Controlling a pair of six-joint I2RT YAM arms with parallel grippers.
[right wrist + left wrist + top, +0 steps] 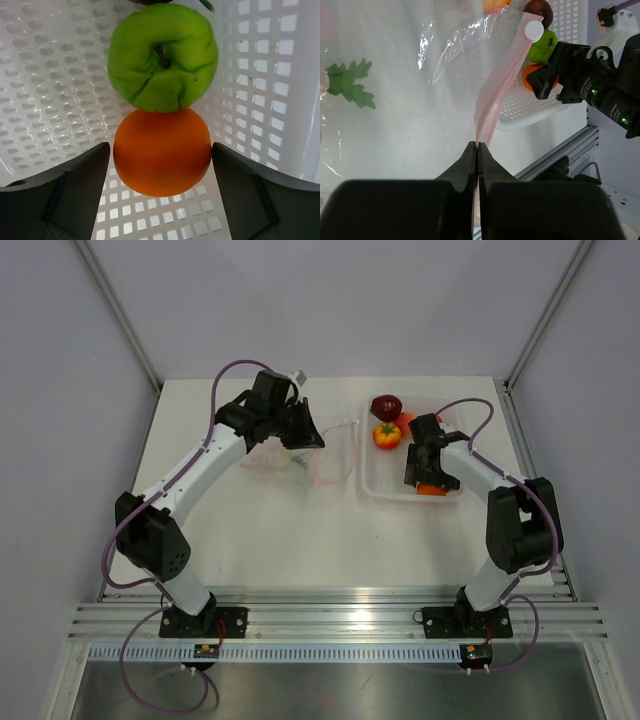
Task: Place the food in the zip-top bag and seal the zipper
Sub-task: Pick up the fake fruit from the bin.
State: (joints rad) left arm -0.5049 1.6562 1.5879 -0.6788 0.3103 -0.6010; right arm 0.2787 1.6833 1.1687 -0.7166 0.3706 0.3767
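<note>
Here, the zipper (500, 85) of the zip-top bag (445, 55), lying beside the tray (530, 105), is pinched in the closed left end effector (477, 148), its length running away toward that tray; the bag's edges are cut off. An orange fruit (160, 150) is flanked by the parted right end effector (161, 165).

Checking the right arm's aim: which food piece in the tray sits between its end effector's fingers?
The round orange fruit, straddled by the open right end effector. The green apple touches it but sits ahead of the end effector, not inside it.
</note>
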